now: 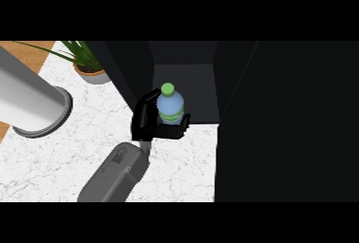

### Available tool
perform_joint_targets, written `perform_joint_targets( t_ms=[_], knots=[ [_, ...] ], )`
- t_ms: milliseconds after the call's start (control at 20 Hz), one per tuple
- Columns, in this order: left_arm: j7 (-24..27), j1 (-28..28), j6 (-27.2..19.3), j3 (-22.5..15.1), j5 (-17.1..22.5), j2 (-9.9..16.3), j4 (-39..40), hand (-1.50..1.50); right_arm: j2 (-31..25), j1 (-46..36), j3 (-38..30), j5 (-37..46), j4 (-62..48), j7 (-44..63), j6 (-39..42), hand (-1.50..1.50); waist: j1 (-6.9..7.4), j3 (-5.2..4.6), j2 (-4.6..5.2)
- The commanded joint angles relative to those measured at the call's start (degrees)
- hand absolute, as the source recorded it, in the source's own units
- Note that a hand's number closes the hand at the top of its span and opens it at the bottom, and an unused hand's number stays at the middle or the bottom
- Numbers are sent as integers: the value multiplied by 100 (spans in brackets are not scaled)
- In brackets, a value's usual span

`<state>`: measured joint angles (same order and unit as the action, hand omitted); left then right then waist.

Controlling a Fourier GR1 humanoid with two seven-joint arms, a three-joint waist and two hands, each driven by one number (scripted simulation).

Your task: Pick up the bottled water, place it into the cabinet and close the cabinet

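Observation:
The bottled water [170,102] is pale blue with a green cap and a green label band. It stands upright at the front lip of the dark cabinet's open compartment [189,76]. My left hand [146,118] is shut on it from the left, fingers curled round its lower half, and the grey forearm [116,175] comes in from the lower edge. The bottle's base is hidden by the hand. The right hand shows nowhere.
A wide black cabinet door or panel [288,123] fills the right side. A potted plant [89,64] stands at the back left, and a large grey cylinder [32,102] sits on the white marble counter [63,161] at the left.

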<state>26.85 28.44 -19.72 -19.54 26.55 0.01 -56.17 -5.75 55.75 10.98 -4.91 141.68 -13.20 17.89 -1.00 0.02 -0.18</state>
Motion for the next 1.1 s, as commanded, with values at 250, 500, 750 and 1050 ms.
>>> perform_joint_targets(
  t_ms=[250,500,750,1050],
  knots=[
    [-489,1579,-1404,-596,448,-1,1065,150,22,-190,-68,-478,272,312,42,-150,-161,-5,63],
    [-411,2193,-1173,-139,639,-1,1994,150,-45,-251,-548,-710,73,126,182,-150,-160,-3,66],
    [-441,2760,-1381,-258,334,0,2900,150,-55,-113,-451,-757,264,136,321,-150,-264,-1,81],
    [-413,3255,-1591,133,101,56,4094,150,-41,-384,-601,-777,198,182,269,-150,-255,-4,140]
  ],
)
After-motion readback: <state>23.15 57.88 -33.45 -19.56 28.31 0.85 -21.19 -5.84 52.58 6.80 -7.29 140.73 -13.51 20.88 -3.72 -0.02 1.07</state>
